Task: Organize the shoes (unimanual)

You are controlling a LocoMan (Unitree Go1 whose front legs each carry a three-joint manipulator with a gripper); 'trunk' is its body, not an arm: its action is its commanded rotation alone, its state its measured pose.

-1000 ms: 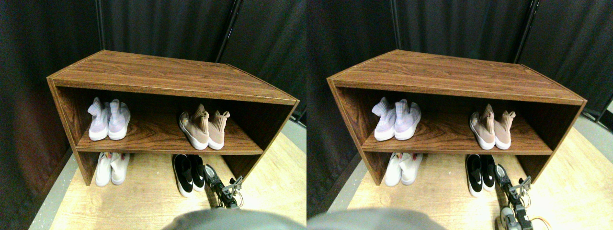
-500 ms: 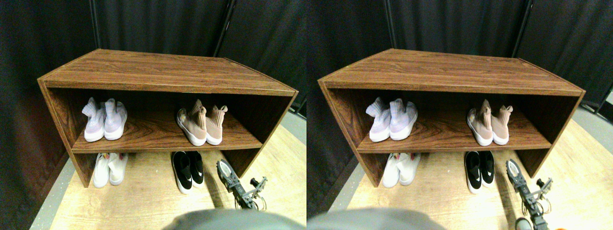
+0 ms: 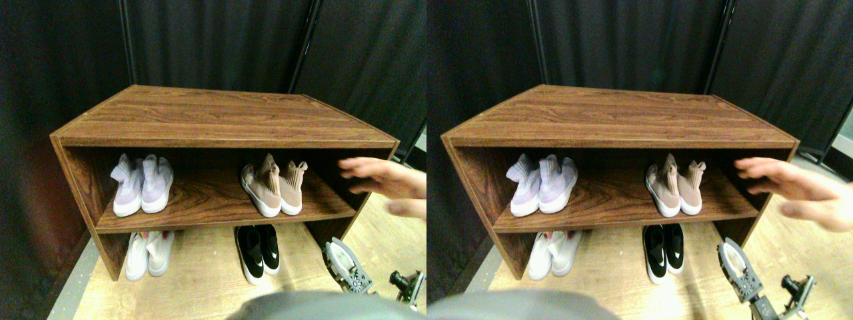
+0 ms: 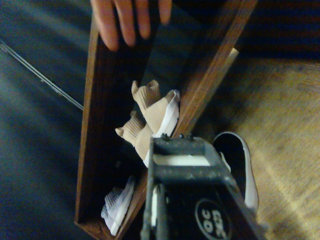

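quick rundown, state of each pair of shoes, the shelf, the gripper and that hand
lavender pair: side by side on the upper shelf, left end
beige pair: side by side on the upper shelf, right part
white pair: on the floor under the shelf, left
black pair: on the floor under the shelf, right
shelf unit: upright
right gripper: holds nothing
person's hand: fingers spread, at the shelf's right end

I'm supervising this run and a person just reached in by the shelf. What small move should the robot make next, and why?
Probably hold the right hand where it is, raised above the floor. A person's hand is reaching toward the shelf near the beige pair, and all four pairs already sit side by side, so moving in risks contact.
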